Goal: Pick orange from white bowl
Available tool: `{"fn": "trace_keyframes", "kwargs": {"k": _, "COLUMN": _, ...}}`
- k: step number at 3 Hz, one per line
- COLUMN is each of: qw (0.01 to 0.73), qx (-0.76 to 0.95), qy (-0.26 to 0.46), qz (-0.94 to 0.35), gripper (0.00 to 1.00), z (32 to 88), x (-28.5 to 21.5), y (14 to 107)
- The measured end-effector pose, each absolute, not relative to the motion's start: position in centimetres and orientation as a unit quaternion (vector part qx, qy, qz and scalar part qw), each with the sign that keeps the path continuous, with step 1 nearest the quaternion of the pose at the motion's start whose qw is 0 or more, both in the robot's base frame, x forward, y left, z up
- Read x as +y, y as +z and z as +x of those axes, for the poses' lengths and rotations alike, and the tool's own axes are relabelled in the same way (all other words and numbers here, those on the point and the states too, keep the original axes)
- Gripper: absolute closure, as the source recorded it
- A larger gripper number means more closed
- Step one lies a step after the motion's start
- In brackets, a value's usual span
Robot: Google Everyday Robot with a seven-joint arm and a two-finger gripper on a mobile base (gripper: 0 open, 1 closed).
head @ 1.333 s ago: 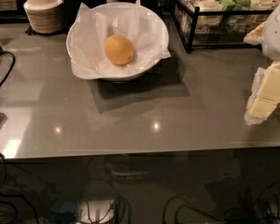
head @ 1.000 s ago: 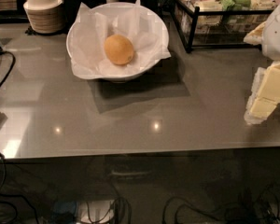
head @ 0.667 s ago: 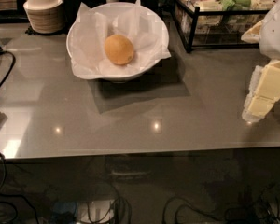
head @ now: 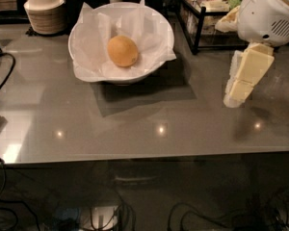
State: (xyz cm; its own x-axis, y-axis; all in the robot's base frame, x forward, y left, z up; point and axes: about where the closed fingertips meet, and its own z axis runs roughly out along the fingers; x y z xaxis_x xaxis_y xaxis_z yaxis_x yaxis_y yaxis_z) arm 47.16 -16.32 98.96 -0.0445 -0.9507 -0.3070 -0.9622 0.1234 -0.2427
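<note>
The orange [head: 123, 51] is a dull yellow-orange fruit lying in the middle of the white bowl [head: 156, 24], which is lined with crumpled white paper and stands at the back of the grey table, left of centre. My gripper [head: 237, 94] hangs from the white arm at the right side of the view, pointing down well above the table. It is well to the right of the bowl and holds nothing.
A stack of small beige bowls [head: 44, 11] stands at the back left. A black wire rack [head: 204, 18] with packaged items stands at the back right, just behind the arm. Dark cups stand behind the bowl. Cables lie at the table's left edge and below the glass front.
The arm and gripper have shifted a little to the left, toward the bowl. The orange and bowl have not moved.
</note>
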Motion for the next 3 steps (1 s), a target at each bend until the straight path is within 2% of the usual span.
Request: {"fn": "trace_keyframes", "kwargs": {"k": 3, "qw": 0.235, "qx": 0.646, "qy": 0.081, "qz": -0.722, "gripper": 0.0, "z": 53.8, "x": -7.0, "y": 100.6}}
